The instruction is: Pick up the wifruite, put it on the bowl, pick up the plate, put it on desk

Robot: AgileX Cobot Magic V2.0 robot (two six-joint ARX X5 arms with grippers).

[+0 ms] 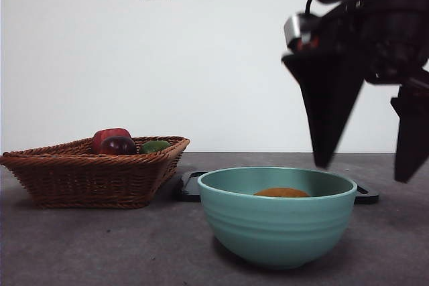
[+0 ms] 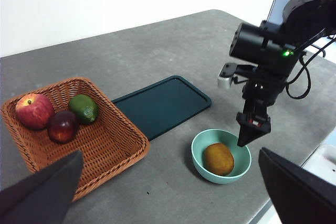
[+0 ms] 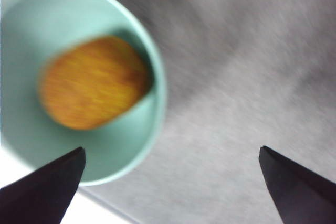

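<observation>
The wifruite [image 2: 218,158] lies in the bowl [image 2: 198,148]; the right hand [image 1: 367,165] hangs above, wide open and empty. Behind the bowl lie a dark tray [image 2: 161,104] and fruit basket [image 2: 118,142].

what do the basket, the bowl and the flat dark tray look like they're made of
Basket: woven wicker or rattan, brown, with the weave showing on walls and rim. Bowl: probably plastic or melamine, though glazed ceramic is possible; teal, smooth, satin sheen, faint ridges outside. Tray: likely plastic, dark teal, matte, thin with a raised rounded rim.
</observation>
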